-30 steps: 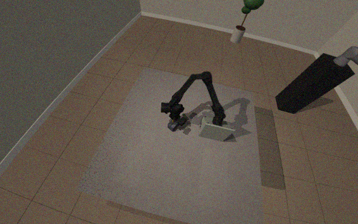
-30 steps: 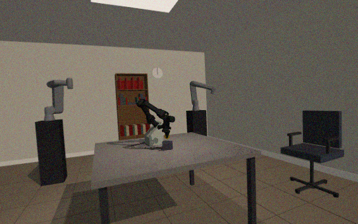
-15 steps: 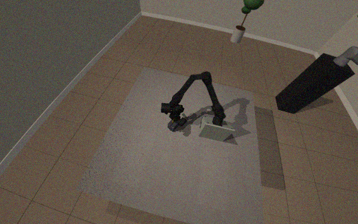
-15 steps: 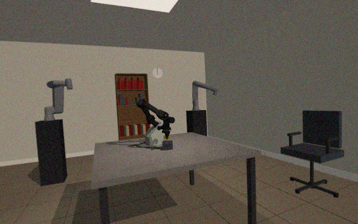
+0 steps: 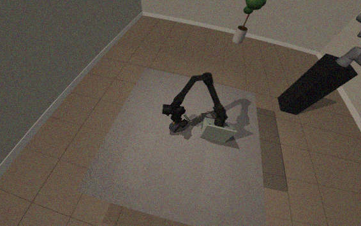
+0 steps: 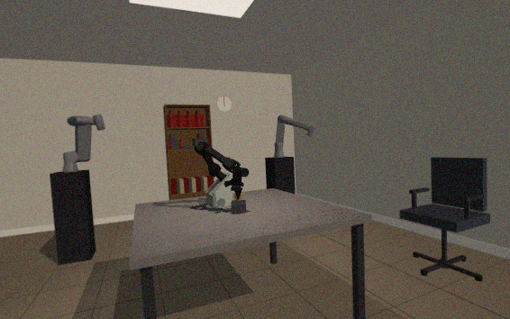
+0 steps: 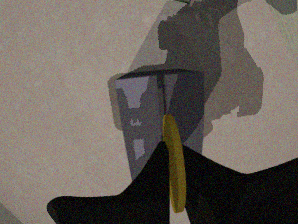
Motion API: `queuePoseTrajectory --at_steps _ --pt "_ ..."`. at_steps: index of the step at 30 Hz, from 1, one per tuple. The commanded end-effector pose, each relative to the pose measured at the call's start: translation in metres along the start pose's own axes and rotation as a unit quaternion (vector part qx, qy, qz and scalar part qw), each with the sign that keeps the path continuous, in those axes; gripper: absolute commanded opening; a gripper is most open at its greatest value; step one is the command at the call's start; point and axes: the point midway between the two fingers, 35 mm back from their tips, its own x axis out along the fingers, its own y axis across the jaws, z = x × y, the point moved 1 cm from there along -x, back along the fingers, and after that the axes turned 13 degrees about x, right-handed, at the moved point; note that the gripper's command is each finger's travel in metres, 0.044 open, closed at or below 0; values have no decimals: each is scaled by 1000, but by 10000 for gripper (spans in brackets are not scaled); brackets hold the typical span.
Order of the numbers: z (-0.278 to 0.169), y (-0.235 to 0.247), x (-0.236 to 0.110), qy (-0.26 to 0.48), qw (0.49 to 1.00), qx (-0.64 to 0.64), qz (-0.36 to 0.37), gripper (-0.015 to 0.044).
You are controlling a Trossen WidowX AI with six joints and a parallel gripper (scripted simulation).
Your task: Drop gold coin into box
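In the wrist view my gripper (image 7: 166,147) is shut on the gold coin (image 7: 176,172), which shows edge-on as a thin yellow strip between the dark fingers. The grey box (image 7: 139,106) stands right below the coin, and the narrow dark slot (image 7: 161,92) in its lid runs nearly in line with the coin's edge. In the top and exterior views the gripper (image 5: 177,122) (image 6: 239,194) hangs just above the box (image 5: 174,128) (image 6: 238,207).
The arm's pale base plate (image 5: 217,135) sits close to the right of the box. The grey table (image 6: 188,234) ends at edges on all sides. Around it stand a black pedestal (image 6: 72,216) with another arm, a bookshelf (image 6: 187,150) and an office chair (image 6: 450,212).
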Motion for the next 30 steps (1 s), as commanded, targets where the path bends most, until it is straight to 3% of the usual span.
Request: queuePoseTrajectory --at_steps 1,6,15,23,25,30 --pt "0 0 0 0 1000 0 0 26" --pt "0 0 0 0 1000 0 0 157" --pt "0 0 0 0 1000 0 0 161" --pt "0 0 -21 0 1000 -1 0 371" --pt "2 -2 -45 -2 1000 -3 0 423" --pt "3 -3 -58 -4 1000 -4 0 440"
